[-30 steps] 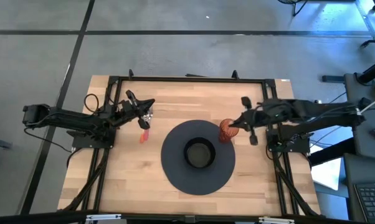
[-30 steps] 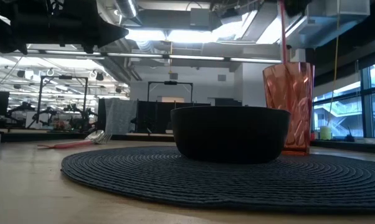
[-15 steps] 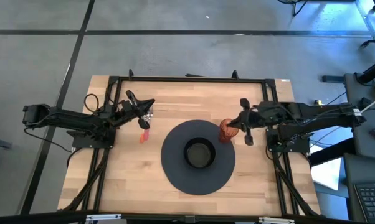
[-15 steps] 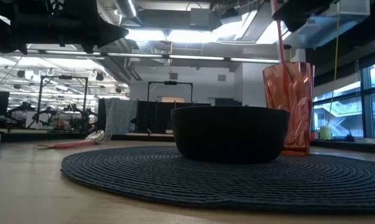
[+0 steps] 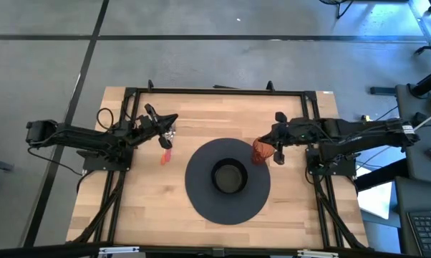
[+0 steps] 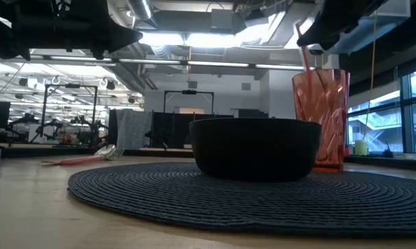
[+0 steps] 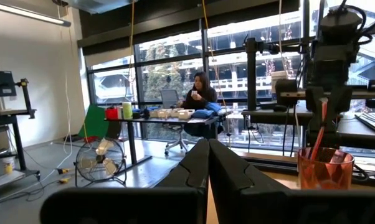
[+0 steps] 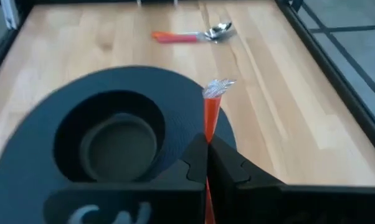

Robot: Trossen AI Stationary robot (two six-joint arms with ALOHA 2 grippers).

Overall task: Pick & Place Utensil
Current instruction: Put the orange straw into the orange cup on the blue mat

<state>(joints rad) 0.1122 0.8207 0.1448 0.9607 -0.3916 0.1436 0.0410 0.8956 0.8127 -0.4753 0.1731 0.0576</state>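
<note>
Right wrist view: we see the right gripper [image 8: 206, 148] with its jaws pinching a red-handled utensil [image 8: 211, 112] whose silvery head projects ahead of the fingertips. In the high view it hangs over the red cup [image 5: 260, 151], at the edge of the dark mat [image 5: 201, 193] around the bowl [image 5: 228, 178]. A second utensil [image 5: 166, 147] lies just below the left gripper [image 5: 172, 132], whose jaws are pressed together, empty. We judge the placing unfinished: release remains.
</note>
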